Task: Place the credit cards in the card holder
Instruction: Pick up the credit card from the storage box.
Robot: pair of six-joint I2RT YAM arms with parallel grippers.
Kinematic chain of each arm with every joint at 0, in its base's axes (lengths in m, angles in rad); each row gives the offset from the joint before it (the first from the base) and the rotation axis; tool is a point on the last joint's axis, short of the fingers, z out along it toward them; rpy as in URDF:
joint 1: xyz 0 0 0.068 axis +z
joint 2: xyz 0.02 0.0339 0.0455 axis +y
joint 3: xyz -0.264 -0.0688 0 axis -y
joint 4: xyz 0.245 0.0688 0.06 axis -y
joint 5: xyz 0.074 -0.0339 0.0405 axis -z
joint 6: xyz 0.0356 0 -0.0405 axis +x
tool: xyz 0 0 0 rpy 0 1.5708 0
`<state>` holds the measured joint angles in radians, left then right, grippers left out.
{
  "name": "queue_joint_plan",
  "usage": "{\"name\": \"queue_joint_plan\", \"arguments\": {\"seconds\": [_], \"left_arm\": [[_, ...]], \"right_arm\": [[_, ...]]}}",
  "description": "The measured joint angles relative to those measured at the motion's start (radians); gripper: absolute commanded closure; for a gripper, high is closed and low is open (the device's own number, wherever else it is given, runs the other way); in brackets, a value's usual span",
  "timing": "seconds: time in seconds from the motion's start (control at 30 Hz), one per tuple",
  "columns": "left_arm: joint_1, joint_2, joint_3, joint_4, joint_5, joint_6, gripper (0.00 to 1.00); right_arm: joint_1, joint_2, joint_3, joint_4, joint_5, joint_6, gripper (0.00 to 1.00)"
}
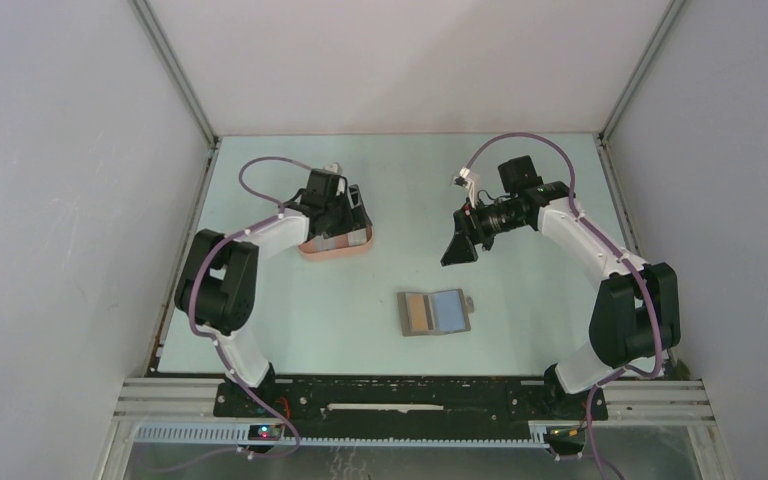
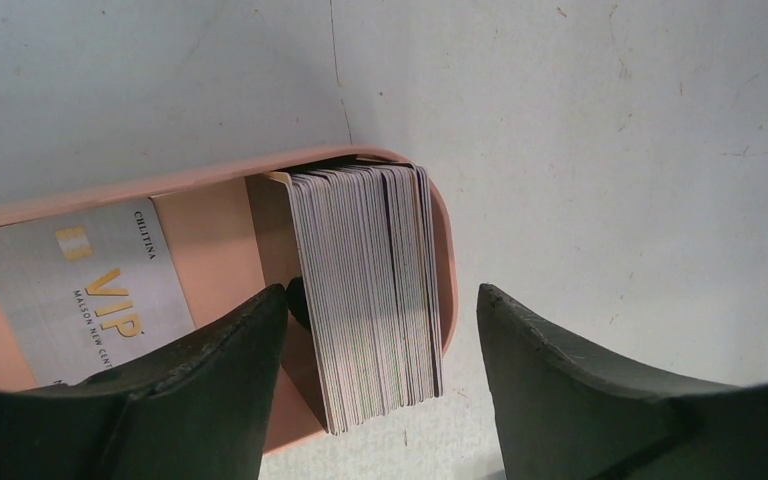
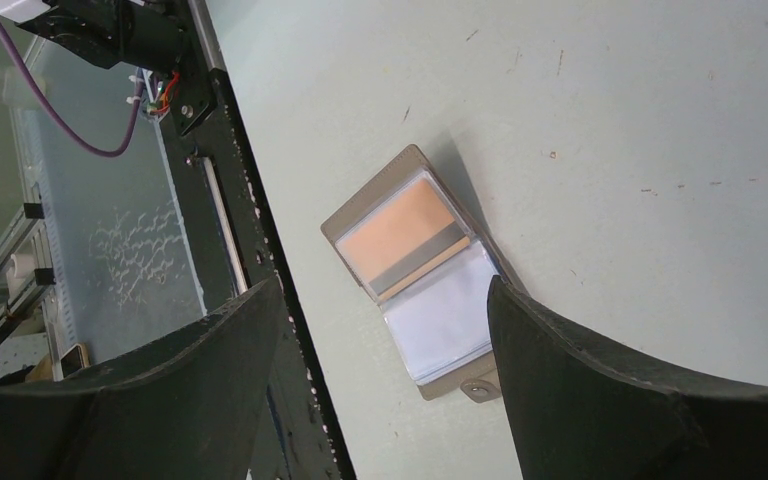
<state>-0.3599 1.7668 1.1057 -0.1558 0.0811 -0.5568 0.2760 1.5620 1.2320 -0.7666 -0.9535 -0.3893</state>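
Cards (image 2: 365, 290), thin and glossy, stand on edge in a tight stack at the rounded end of the pink holder (image 2: 448, 250), beside a silver card (image 2: 80, 290) lying flat. The left gripper (image 2: 381, 295) has fingers spread either side of the stack, probably to take a card from it; the right gripper (image 3: 385, 290), spread and empty, hangs facing the grey wallet (image 3: 415, 275) holding two more.
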Motion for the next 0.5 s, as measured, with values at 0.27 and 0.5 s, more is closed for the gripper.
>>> {"name": "queue_joint_plan", "arguments": {"seconds": [0.27,0.5], "left_arm": [[0.0,-0.026,0.0,-0.012,0.001,0.0,0.32],[0.0,-0.032,0.0,-0.011,0.002,0.0,0.36]], "right_arm": [[-0.001,0.0,0.001,0.0,-0.001,-0.003,0.16],[-0.002,0.0,0.001,0.0,-0.004,-0.003,0.16]]}}
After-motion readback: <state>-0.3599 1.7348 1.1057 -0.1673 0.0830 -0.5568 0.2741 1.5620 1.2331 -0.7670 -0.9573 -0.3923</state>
